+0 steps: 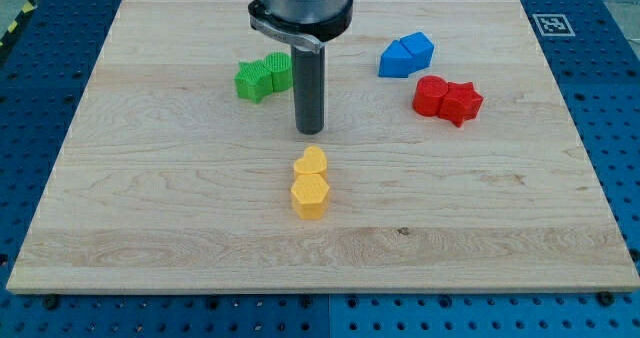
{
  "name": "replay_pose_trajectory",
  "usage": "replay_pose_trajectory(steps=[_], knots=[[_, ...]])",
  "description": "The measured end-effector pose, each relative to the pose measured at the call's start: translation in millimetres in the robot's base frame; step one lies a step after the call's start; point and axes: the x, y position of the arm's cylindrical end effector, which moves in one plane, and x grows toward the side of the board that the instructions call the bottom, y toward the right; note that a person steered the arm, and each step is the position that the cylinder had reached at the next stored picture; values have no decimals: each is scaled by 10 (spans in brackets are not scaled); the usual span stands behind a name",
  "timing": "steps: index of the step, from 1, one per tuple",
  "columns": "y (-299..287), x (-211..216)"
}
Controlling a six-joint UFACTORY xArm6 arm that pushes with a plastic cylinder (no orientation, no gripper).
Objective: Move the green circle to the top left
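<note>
Green circle [280, 71] beside green star [254, 80], far-centre, not yet at far-left corner. Tip [311, 131] just right, apart; no jaws, holding nothing. Whole push left.

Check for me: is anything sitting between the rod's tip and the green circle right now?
No. In the camera view, only bare board separates my tip from the green circle, which sits up and to the view's left, touching the green star.

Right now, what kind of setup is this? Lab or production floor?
Most likely a robotics lab bench. A wooden board sits on a blue perforated table, with a fiducial marker at the board's corner. My tip rests among small coloured blocks, just right of the green pair.
</note>
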Motion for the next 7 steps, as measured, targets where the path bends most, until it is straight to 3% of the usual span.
replay_pose_trajectory(steps=[2, 5, 7], knots=[[59, -631], [93, -1000], [169, -881]])
